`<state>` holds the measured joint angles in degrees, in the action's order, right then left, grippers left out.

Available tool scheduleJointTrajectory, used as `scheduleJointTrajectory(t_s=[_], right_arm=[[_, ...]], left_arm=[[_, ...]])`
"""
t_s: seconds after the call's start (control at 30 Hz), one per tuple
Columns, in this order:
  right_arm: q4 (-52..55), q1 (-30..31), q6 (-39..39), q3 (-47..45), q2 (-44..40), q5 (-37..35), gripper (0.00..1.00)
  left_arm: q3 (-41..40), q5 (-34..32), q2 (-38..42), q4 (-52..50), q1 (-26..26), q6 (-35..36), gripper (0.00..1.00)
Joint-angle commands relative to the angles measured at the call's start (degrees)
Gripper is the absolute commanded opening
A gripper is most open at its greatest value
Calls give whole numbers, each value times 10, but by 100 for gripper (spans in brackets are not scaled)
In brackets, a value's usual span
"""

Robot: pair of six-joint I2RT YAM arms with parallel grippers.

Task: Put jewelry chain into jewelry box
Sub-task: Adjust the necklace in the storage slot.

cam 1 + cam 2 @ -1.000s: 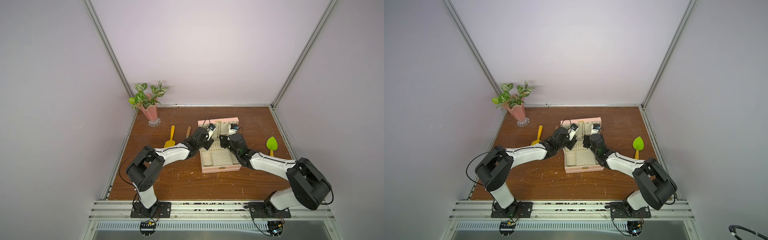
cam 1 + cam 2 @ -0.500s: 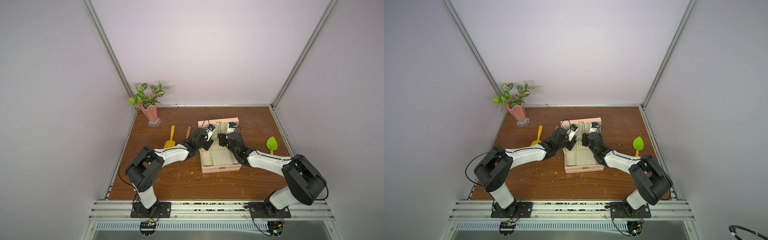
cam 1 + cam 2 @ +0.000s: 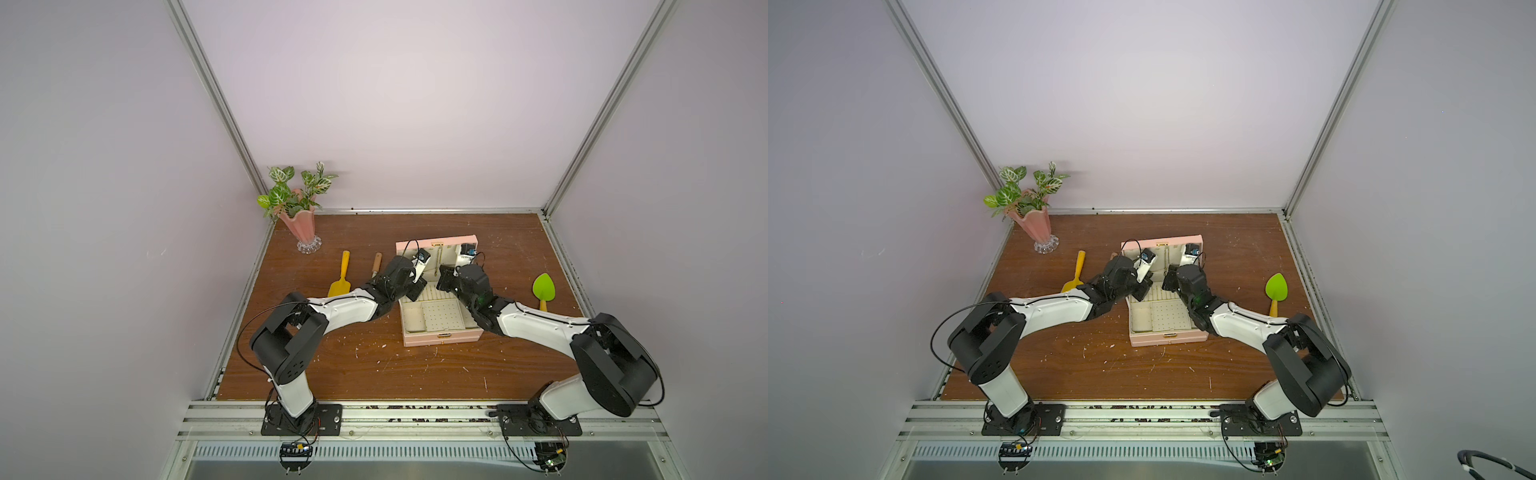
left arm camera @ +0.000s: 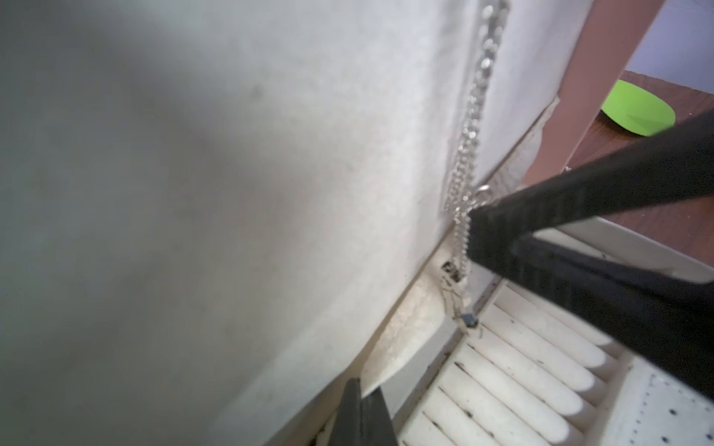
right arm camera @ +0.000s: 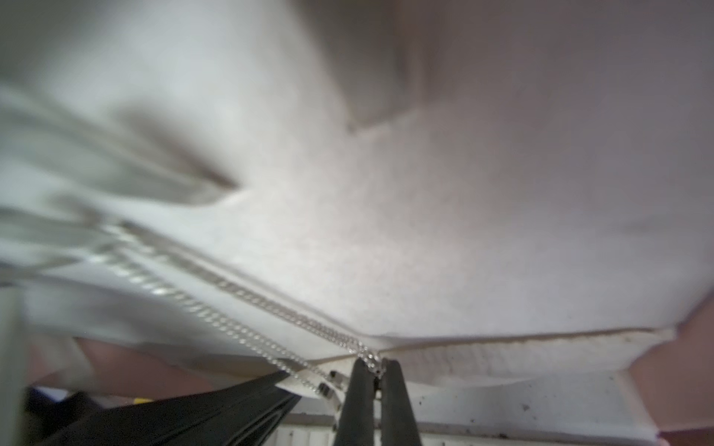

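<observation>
The pink jewelry box (image 3: 441,337) (image 3: 1168,338) stands open mid-table in both top views, its lid upright at the back. The jewelry chain (image 4: 469,127) (image 5: 247,293), fine and silvery, hangs down the lid's cream lining. My right gripper (image 5: 375,365) (image 3: 443,281) is shut on the chain's lower end, close to the lid's bottom edge. My left gripper (image 4: 361,386) (image 3: 417,290) is shut beside it, with the edge of the lid's cream pocket flap (image 4: 405,347) pinched at its tips. The right gripper's black fingers (image 4: 579,200) cross the left wrist view.
A pink vase with green leaves (image 3: 301,226) stands at the back left. A yellow trowel (image 3: 340,276) and a wooden-handled tool (image 3: 376,264) lie left of the box, a green trowel (image 3: 543,289) to its right. Pale flecks dot the wooden table (image 3: 374,374).
My right gripper has shifted slightly left toward the lid and its jaws have closed on the chain. The left arm has stayed put.
</observation>
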<state>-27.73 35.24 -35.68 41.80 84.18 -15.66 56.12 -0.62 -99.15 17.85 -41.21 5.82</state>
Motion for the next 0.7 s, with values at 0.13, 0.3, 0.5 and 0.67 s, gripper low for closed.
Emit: scheduleJointTrajectory(t_s=[0.13,0.3,0.5,0.67], right_arm=[[-40,2,24,18,-30,-9,0],[-56,1,22,21,-29,1,0],[-70,2,23,19,-30,3,0],[-80,2,22,23,-27,7,0]], left_arm=[[-2,39,21,32,3,-10,1],[-3,44,19,32,3,-9,1],[-5,47,21,33,3,-5,1],[-9,57,24,37,3,1,1]])
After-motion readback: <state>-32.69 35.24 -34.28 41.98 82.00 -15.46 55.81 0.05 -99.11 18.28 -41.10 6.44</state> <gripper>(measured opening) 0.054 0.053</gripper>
